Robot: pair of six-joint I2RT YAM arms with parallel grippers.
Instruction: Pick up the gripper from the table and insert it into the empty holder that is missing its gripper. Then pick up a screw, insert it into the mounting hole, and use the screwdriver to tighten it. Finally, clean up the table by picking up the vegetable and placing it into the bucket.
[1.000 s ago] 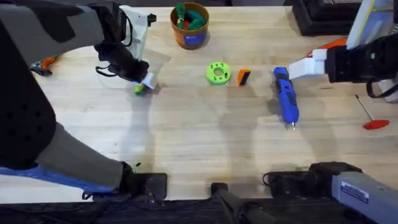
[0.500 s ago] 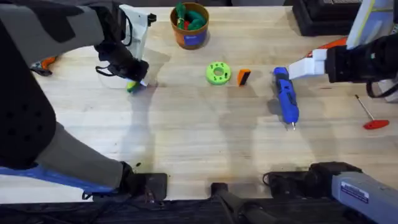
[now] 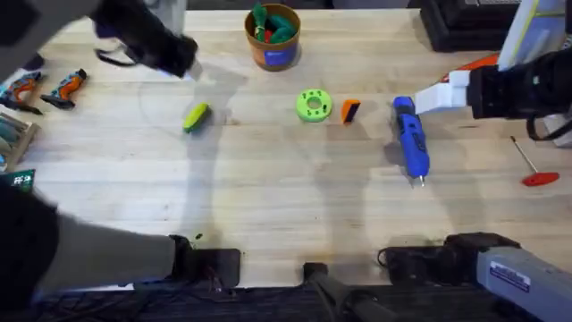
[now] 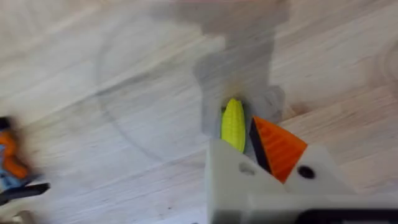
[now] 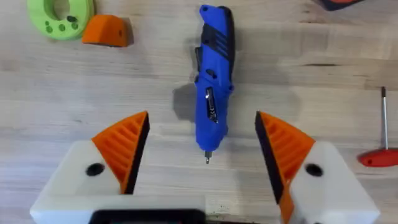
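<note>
Left hand, missing one finger and holding nothing, hovers over the vegetable on the worktop; right hand spreads wide above the screwdriver.

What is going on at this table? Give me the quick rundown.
Two robot arms are at work on a wooden table. The right pincer hovers open above the blue screwdriver, which lies flat on the table. The left arm is raised near the far left, above the yellow-green toy vegetable, which lies on the table and not yet in the orange bucket. The loose orange wedge sits beside a green disc.
</note>
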